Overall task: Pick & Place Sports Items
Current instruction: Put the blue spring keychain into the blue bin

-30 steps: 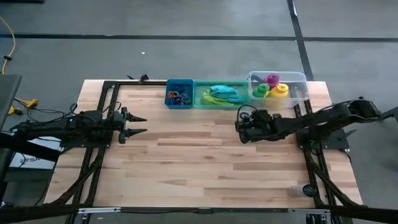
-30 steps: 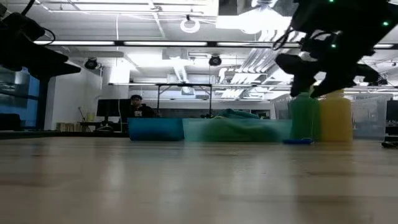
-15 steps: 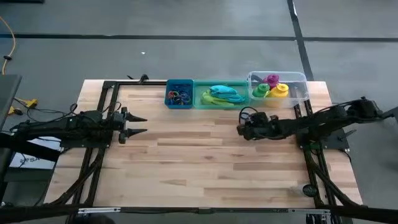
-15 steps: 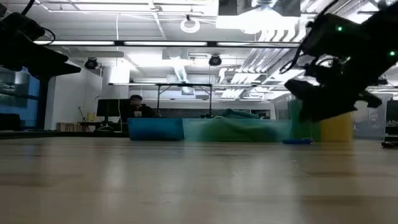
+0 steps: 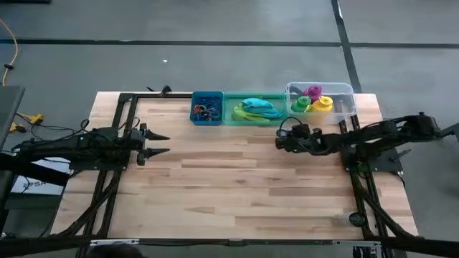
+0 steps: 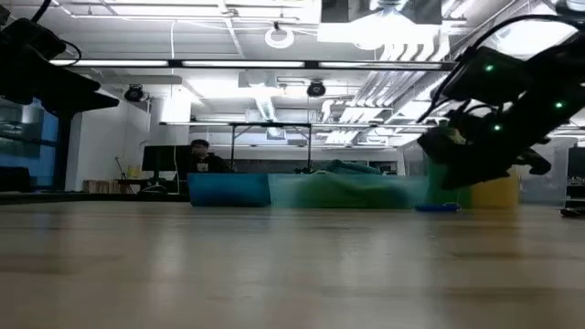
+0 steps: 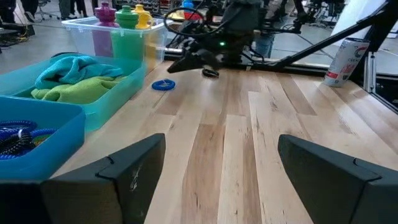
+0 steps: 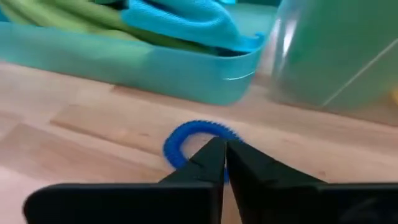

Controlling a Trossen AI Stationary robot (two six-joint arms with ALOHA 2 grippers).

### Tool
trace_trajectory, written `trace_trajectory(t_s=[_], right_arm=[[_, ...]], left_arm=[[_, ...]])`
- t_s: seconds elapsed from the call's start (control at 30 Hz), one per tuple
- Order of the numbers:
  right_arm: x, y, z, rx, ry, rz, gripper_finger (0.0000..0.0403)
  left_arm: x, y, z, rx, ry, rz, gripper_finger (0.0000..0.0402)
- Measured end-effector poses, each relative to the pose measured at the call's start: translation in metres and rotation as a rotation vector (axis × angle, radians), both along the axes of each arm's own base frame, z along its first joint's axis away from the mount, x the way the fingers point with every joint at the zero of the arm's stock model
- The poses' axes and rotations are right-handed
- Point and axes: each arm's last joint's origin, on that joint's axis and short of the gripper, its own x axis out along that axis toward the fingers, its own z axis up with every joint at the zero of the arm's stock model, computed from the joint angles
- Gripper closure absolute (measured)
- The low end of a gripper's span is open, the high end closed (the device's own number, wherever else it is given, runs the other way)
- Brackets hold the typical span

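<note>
A small blue ring [image 8: 193, 140] with a ribbed, coiled edge lies flat on the bench [image 5: 237, 179], just in front of where the green bin [image 5: 252, 111] meets the clear bin [image 5: 346, 100]. The right gripper [image 8: 224, 163] is low over it, its jaws pressed together with the tips at the ring's near edge; whether they touch it cannot be told. In the left wrist view the ring [image 7: 163, 85] sits apart from both bins.

The green bin holds a teal cloth [image 5: 258, 105] bunched over a lime-green cloth [image 5: 246, 115]. The clear bin holds purple [image 5: 313, 92], green [image 5: 301, 104] and yellow [image 5: 323, 103] bottles standing upright. The blue bin [image 5: 206, 108] holds a tangle of little coloured rings [image 5: 206, 111].

The left gripper [image 5: 158, 143] waits over the bench's left side, jaws spread wide and empty.
</note>
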Motion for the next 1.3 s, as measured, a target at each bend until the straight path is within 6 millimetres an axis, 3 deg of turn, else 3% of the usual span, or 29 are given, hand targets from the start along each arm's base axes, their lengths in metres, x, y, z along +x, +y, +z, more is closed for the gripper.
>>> trace_trajectory(t_s=[0.43, 0.97, 1.1, 1.3], right_arm=[[0.006, -0.01, -0.006, 0.006, 0.015, 0.026, 0.0403], [0.025, -0.01, -0.045, 0.062, 0.023, 0.094, 0.0402], [0.028, -0.001, -0.047, 0.119, 0.009, 0.166, 0.0402], [0.032, 0.028, -0.044, 0.234, -0.047, 0.304, 0.0402]], left_arm=[[0.0, 0.0, 0.0, 0.0, 0.0, 0.001, 0.0148], [0.0, 0.0, 0.0, 0.0, 0.0, 0.0, 0.0148], [0.0, 0.0, 0.0, 0.0, 0.0, 0.0, 0.0148], [0.0, 0.0, 0.0, 0.0, 0.0, 0.0, 0.0148]])
